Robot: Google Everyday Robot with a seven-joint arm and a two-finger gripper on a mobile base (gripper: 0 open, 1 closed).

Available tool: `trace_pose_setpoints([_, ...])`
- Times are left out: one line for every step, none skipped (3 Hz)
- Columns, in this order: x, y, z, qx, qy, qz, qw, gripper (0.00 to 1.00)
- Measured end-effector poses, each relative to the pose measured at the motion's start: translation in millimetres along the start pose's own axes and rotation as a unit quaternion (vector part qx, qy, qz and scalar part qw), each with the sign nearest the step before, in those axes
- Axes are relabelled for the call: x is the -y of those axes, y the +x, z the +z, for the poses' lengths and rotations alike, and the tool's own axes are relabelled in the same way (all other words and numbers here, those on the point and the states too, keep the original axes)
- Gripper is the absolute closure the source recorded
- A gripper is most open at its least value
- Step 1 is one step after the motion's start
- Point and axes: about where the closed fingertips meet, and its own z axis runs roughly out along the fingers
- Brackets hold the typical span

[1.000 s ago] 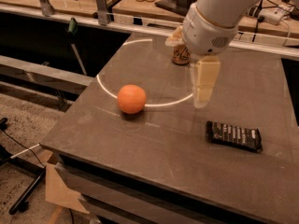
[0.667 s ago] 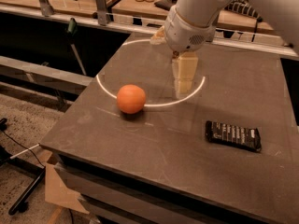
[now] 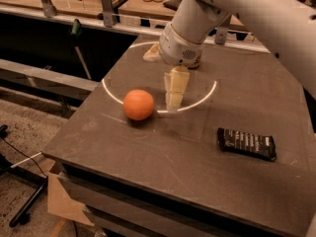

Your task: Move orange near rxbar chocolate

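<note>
Since the earlier frames the end effector [image 3: 174,101] has been travelling from the right half of the desk [image 3: 163,167] toward its left edge. It is now hanging just beside the orange [image 3: 138,104], on the side facing the right edge. The orange and the snack bar [image 3: 246,143] are lying where they were lying before.

The end effector is pointing down at a slant from the white arm [image 3: 197,28], which is reaching in over the far right corner. It is hanging low over the desk and carrying nothing. It is released, with its fingers spread wide apart. A narrow gap is showing between it and the orange, so the two are not touching.

The orange is sitting nearer the left edge than the right, about halfway between the near and far edges. It is covering part of the thin white ring [image 3: 207,95] that is curving across the desk.

The snack bar is lying flat near the right edge, toward the near right corner and well apart from the orange. Its long side is running roughly along the near edge. Its black wrapper is showing rows of white lettering, but the words are too small to be read, so no brand name is coming through.
</note>
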Motion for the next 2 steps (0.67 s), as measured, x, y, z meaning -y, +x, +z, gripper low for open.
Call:
trace_pose_setpoints([-7,-20,27,0.033,-0.037,-0.007,0.9987,0.01])
trace_pose_setpoints([-7,-34,43,0.049,-0.060,-0.020,0.9968,0.23])
